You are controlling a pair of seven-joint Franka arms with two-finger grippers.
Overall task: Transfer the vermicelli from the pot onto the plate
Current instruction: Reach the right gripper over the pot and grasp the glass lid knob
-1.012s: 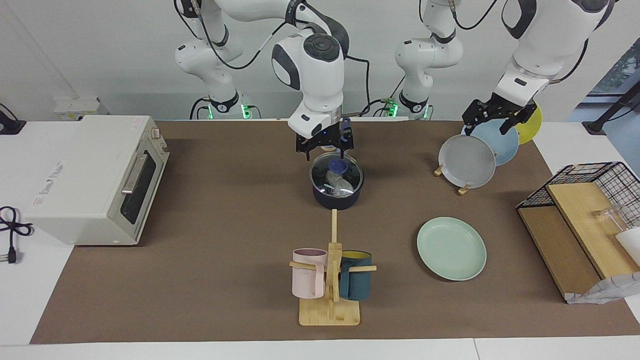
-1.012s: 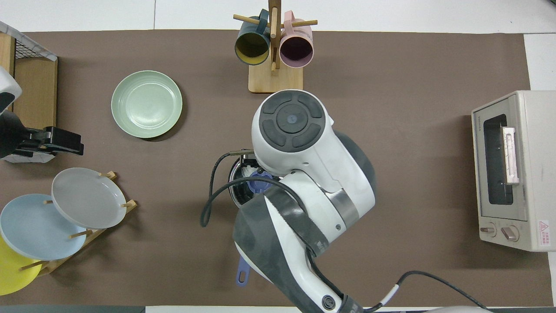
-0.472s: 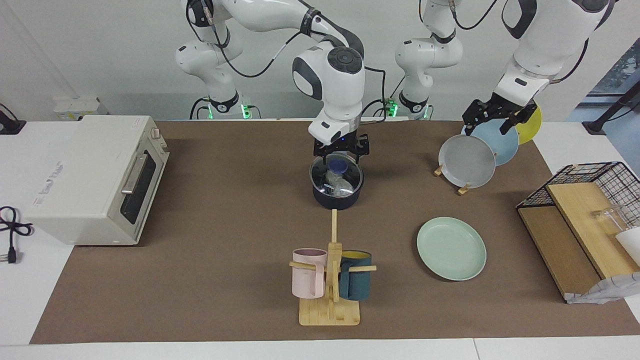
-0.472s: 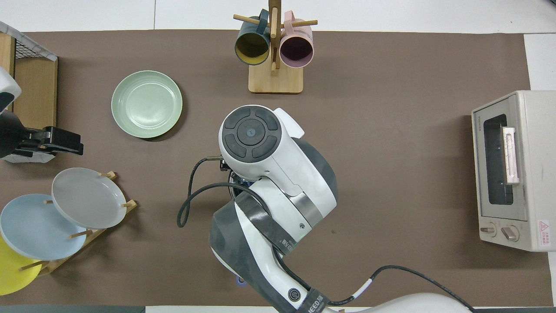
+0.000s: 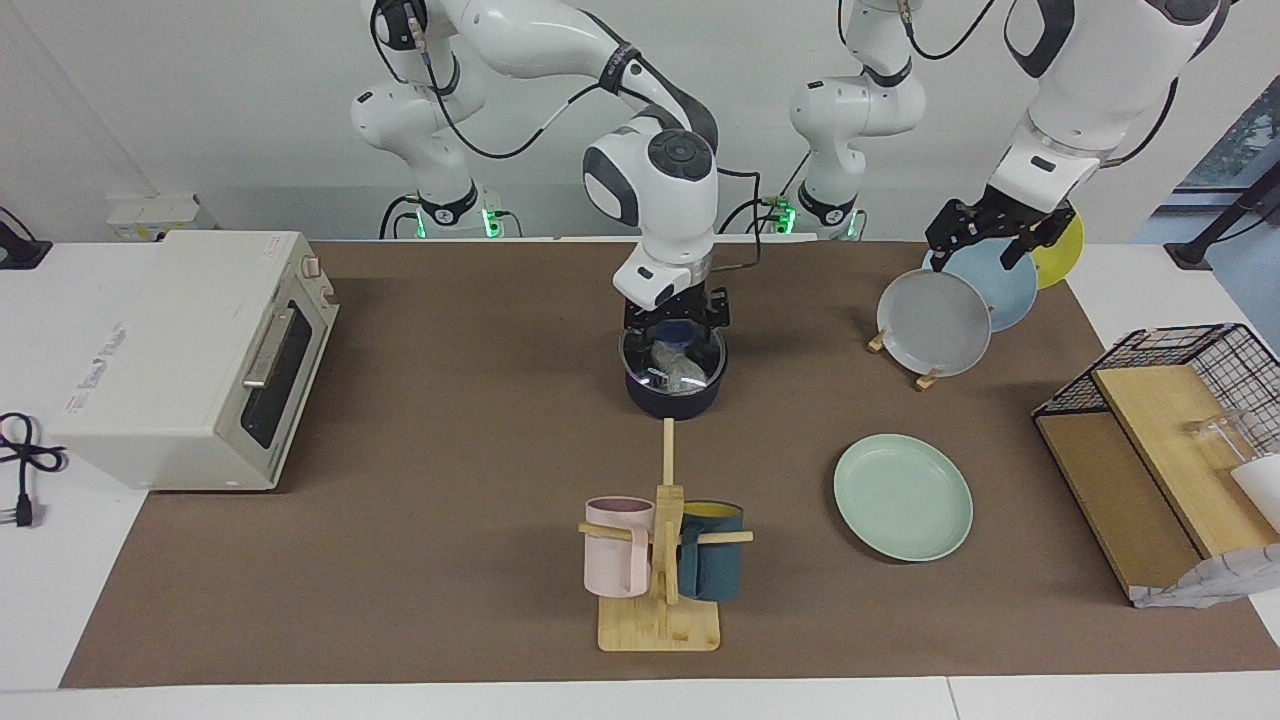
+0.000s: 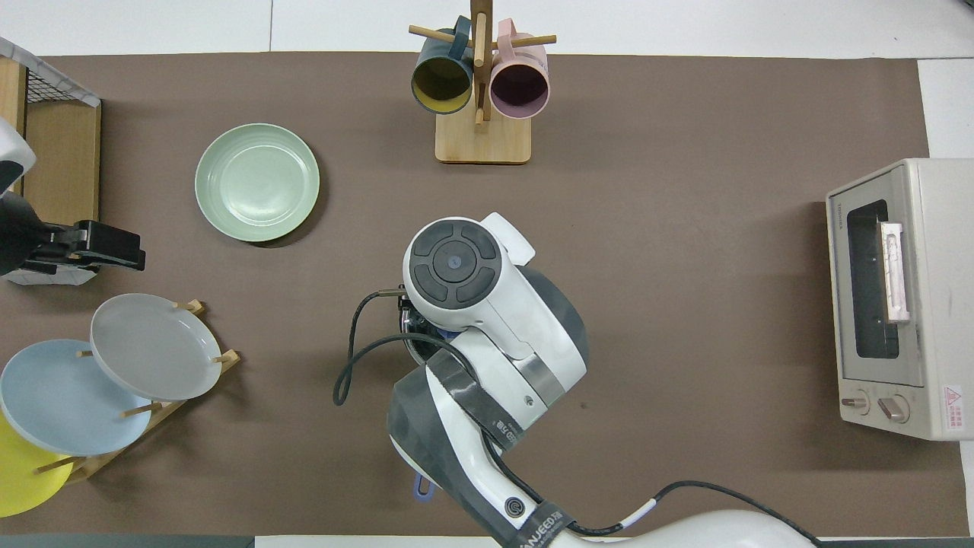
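1. The brown table mat (image 5: 450,450) fills the scene, and the white toaster oven (image 5: 190,355) sits at the right arm's end, at nine o'clock from the pot in the facing view.
2. The right arm comes in over the middle of the table, and its gripper (image 5: 677,322) is still coming down above the pot's glass lid (image 5: 675,362), fingers standing either side of the blue knob (image 5: 677,331). Whether they have closed on it I cannot tell.
3. The left arm waits at its own end, its gripper (image 5: 985,238) hanging over the plate rack (image 5: 935,325) with its fingers spread apart and nothing between them.
4. That rack carries a grey plate (image 5: 933,322), a blue plate (image 5: 995,282) and a yellow plate (image 5: 1062,245), all standing on edge.
5. The mug tree (image 5: 660,560) stands at six o'clock from the pot, farther from the robots, with a pink mug (image 5: 618,545) and a dark teal mug (image 5: 712,563) hanging on it.
6. The mint-green plate (image 5: 903,496) lies flat and bare at about four o'clock from the pot, well apart from it.
7. The dark navy pot (image 5: 673,393) sits mid-table, lid on.
8. The vermicelli (image 5: 672,368) is inside the pot, a whitish bundle showing through the glass.
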